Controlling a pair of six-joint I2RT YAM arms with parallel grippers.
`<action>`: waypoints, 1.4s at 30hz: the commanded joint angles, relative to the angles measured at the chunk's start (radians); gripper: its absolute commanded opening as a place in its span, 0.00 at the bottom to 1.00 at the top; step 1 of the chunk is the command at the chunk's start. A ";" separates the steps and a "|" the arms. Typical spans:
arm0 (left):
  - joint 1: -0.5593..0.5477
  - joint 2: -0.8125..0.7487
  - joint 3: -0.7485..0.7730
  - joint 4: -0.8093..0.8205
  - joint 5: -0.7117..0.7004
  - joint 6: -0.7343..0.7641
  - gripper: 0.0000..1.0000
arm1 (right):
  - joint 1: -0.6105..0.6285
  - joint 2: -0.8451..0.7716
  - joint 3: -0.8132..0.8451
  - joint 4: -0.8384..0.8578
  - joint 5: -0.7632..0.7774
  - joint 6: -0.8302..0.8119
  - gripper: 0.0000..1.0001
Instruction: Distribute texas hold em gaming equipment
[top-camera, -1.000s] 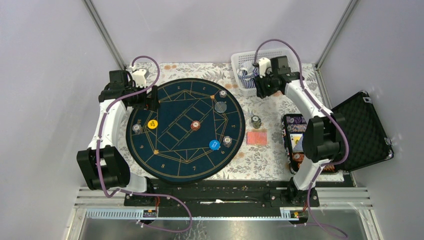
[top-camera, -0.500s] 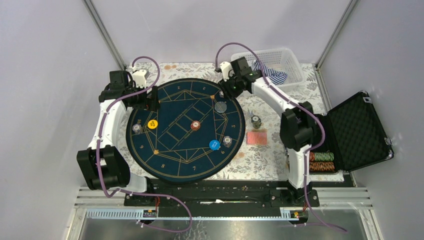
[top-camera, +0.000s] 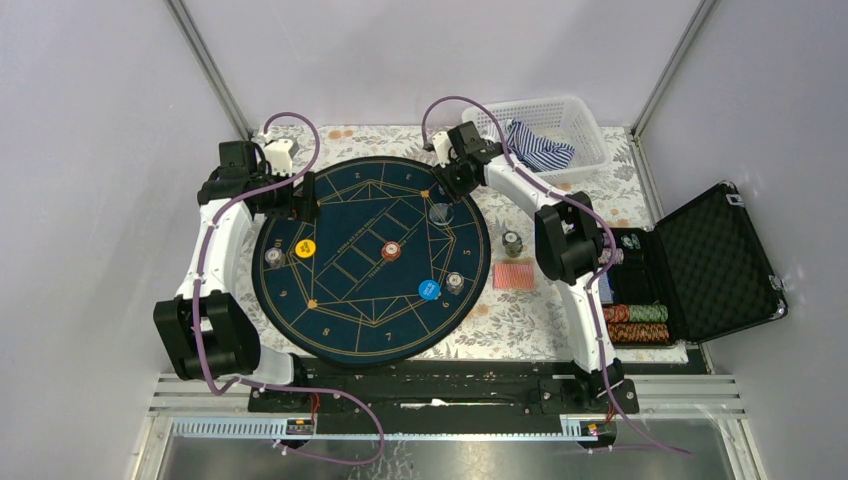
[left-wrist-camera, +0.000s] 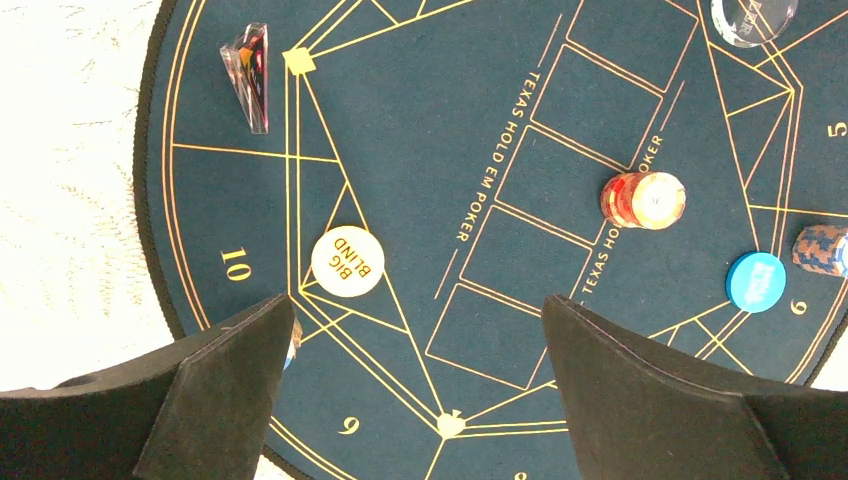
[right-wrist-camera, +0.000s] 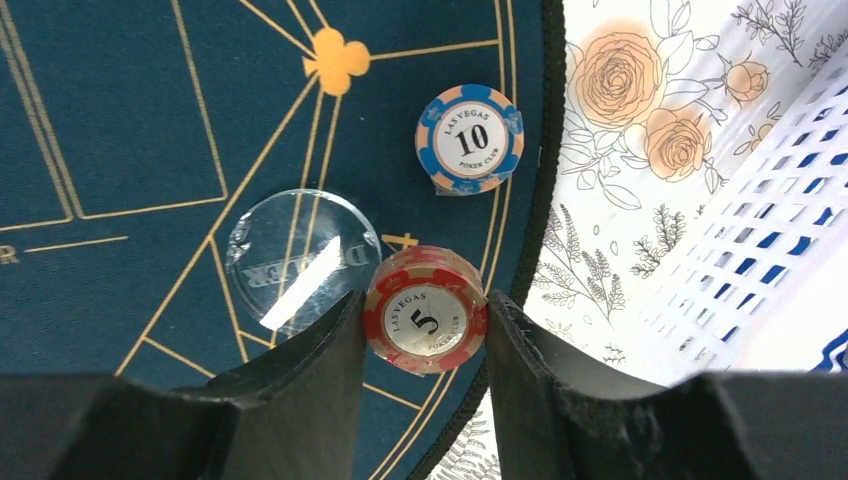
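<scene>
My right gripper (right-wrist-camera: 425, 325) is shut on a red-and-cream "5" chip stack (right-wrist-camera: 425, 318) and holds it over the far right rim of the navy mat (top-camera: 340, 320). It is beside a clear dealer disc (right-wrist-camera: 292, 257) and a blue "10" chip stack (right-wrist-camera: 469, 138). In the top view the right gripper (top-camera: 447, 188) is at the mat's far right. My left gripper (left-wrist-camera: 420, 340) is open and empty over the mat's left side (top-camera: 300, 207). The orange "big blind" disc (left-wrist-camera: 347, 261), the blue disc (left-wrist-camera: 756, 281) and a red chip stack (left-wrist-camera: 643, 199) lie on the mat.
Red-backed cards (top-camera: 513, 276) and a chip stack (top-camera: 512, 242) lie on the floral cloth right of the mat. An open black case (top-camera: 700, 260) with chip rows (top-camera: 640, 322) stands at the right. A white basket (top-camera: 545, 135) with striped cloth is at the back.
My right arm has swung left from the basket to the mat's far right rim. The left arm has not moved.
</scene>
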 joint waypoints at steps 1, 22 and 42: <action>0.000 -0.018 -0.004 0.034 -0.002 0.011 0.99 | 0.002 0.027 0.036 0.038 0.067 -0.028 0.37; -0.001 0.011 0.003 0.034 -0.013 0.018 0.99 | -0.006 0.116 0.112 0.038 0.078 -0.036 0.50; -0.003 -0.012 -0.005 0.032 0.014 0.028 0.99 | 0.003 -0.164 0.034 -0.067 -0.055 -0.018 0.82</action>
